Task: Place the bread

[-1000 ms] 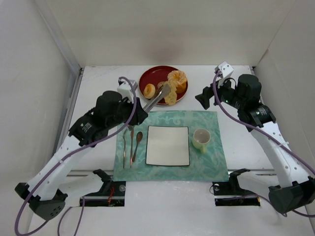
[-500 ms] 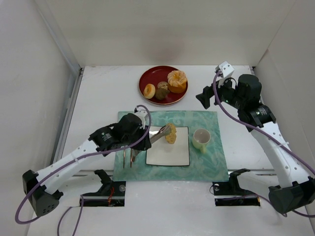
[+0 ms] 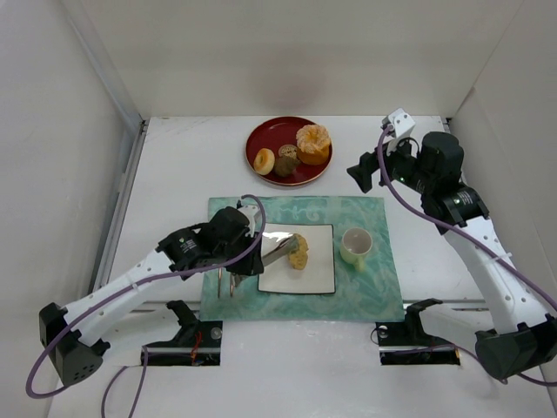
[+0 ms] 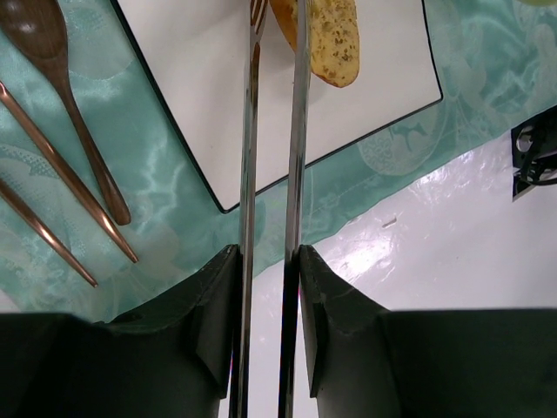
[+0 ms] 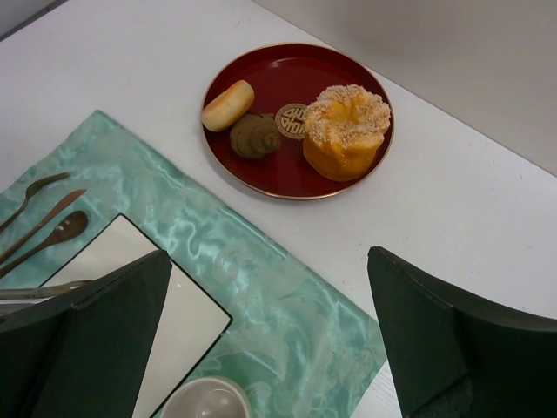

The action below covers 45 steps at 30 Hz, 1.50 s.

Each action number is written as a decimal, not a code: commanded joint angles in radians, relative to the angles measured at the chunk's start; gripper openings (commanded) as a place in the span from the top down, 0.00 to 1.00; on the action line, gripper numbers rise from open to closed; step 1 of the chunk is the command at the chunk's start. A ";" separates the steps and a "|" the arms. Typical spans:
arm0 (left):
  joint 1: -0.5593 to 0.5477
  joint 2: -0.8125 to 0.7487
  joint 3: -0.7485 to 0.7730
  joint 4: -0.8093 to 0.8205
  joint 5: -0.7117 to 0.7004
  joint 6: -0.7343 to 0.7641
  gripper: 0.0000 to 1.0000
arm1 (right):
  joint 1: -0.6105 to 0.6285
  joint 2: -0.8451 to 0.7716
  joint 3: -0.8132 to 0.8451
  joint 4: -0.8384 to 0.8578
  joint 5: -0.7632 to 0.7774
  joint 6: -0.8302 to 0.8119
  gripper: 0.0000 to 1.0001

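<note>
The bread (image 3: 299, 251) is a tan speckled oval at the white square plate (image 3: 305, 277), on or just above its middle. My left gripper (image 3: 253, 253) is shut on metal tongs (image 3: 277, 252) whose arms reach to the bread. In the left wrist view the gripper (image 4: 268, 261) clamps the tongs (image 4: 274, 131). Their arms run up past the bread (image 4: 332, 39) over the plate (image 4: 191, 87). The tong tips are cut off at the top edge, so their grip on the bread is unclear. My right gripper (image 3: 365, 170) is open and empty, held high at the back right, also in its wrist view (image 5: 268, 261).
A red round plate (image 3: 261, 139) at the back holds a golden-orange bun (image 3: 313, 144), a small roll (image 3: 265, 160) and a dark brown lump (image 3: 287, 158). A cup (image 3: 355, 246) stands right of the white plate. Spoon and cutlery (image 3: 233, 252) lie left on the teal placemat (image 3: 365, 292).
My left arm carried the bread in the tongs from the red plate back to the white square plate, lowering it a good way. The right arm has not moved.
</note>
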 commanded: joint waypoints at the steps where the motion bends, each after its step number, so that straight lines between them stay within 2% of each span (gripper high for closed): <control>1: -0.004 -0.015 0.002 -0.002 0.014 0.003 0.73 | -0.004 -0.032 -0.002 0.068 0.011 0.009 0.00; 4: -0.004 0.007 0.002 -0.013 0.023 0.012 0.69 | -0.004 -0.032 -0.002 0.068 0.011 0.009 0.00; 10: -0.004 0.007 0.020 -0.024 0.014 0.012 0.54 | -0.004 -0.032 -0.002 0.068 0.011 0.009 0.00; 17: -0.004 -0.031 0.051 -0.057 -0.027 -0.006 0.54 | -0.004 -0.032 -0.002 0.068 0.011 0.009 0.00; 25: -0.004 -0.122 0.225 -0.123 -0.086 -0.037 0.57 | -0.004 -0.032 -0.011 0.068 0.002 0.009 0.00; 30: -0.004 -0.141 0.325 -0.157 -0.208 -0.048 0.60 | -0.004 -0.032 -0.011 0.068 0.001 0.009 0.00; 39: -0.004 -0.061 0.404 -0.165 -0.676 -0.028 0.60 | -0.004 -0.032 -0.011 0.068 -0.008 0.009 0.00; 42: 0.031 -0.041 0.372 -0.111 -0.733 0.021 0.60 | -0.004 -0.032 -0.011 0.068 -0.008 0.009 0.00; 45: 0.110 -0.041 0.322 -0.022 -0.723 0.096 0.60 | -0.004 -0.041 -0.011 0.068 -0.017 0.009 0.00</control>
